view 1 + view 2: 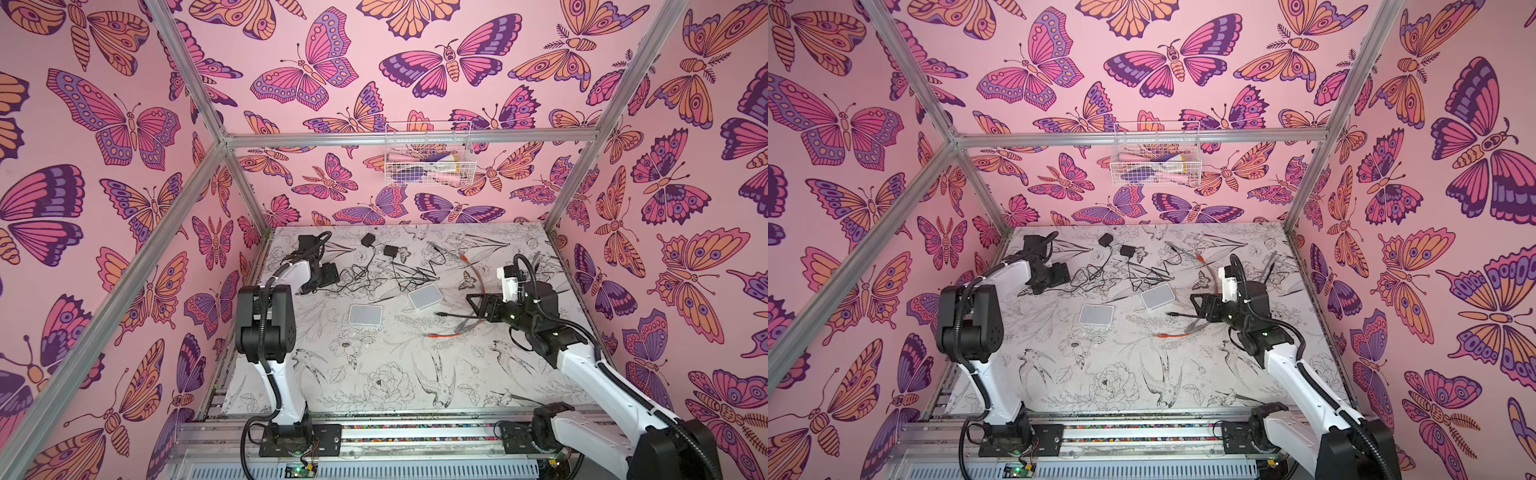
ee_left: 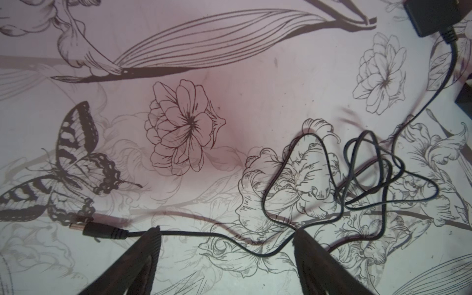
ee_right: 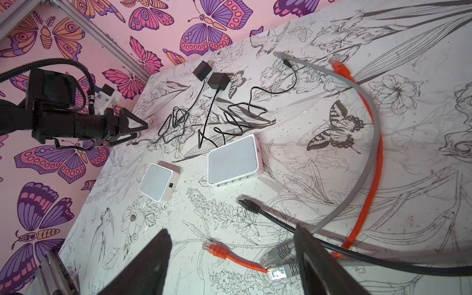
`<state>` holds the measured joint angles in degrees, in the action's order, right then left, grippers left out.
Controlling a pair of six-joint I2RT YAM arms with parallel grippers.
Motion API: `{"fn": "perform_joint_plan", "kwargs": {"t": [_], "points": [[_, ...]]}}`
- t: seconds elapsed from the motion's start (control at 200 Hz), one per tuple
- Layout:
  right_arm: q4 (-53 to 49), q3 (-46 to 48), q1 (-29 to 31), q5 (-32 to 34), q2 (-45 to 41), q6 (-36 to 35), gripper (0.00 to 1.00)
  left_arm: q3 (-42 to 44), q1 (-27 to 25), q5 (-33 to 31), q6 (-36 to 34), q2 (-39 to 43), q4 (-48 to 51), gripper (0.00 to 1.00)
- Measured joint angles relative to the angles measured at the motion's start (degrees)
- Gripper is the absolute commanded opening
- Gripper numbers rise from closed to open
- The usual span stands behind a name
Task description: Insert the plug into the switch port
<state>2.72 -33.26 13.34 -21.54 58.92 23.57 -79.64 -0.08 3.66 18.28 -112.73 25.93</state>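
Floral tabletop (image 1: 386, 374) inside butterfly walls (image 1: 124, 124), in both top views you find the white switch (image 1: 425, 298) just right of centre frame, left wrist view, your left gripper (image 2: 227, 228) released, barrel plug (image 2: 102, 231) lying just beside one finger (image 2: 143, 250), right wrist view, right gripper (image 3: 232, 228) released.

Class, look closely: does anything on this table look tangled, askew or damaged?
The thin black power cords lie in tangled loops behind the two white switches. The orange cable, grey cable and black cable cross one another. No damage or spill shows.
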Motion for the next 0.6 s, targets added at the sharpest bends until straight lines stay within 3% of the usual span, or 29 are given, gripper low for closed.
{"fn": "perform_joint_plan", "kwargs": {"t": [0.321, 0.601], "points": [[-0.2, 0.0, 0.2, 0.0, 0.0, 0.0, 0.75, -0.6, -2.6, 1.7, 0.1, -3.3, 1.0, 0.81], [-0.3, 0.0, 0.2, 0.5, 0.0, 0.0, 0.74, 6.9, -9.4, 4.6, 3.0, 1.7, -1.8, 0.78]]}}
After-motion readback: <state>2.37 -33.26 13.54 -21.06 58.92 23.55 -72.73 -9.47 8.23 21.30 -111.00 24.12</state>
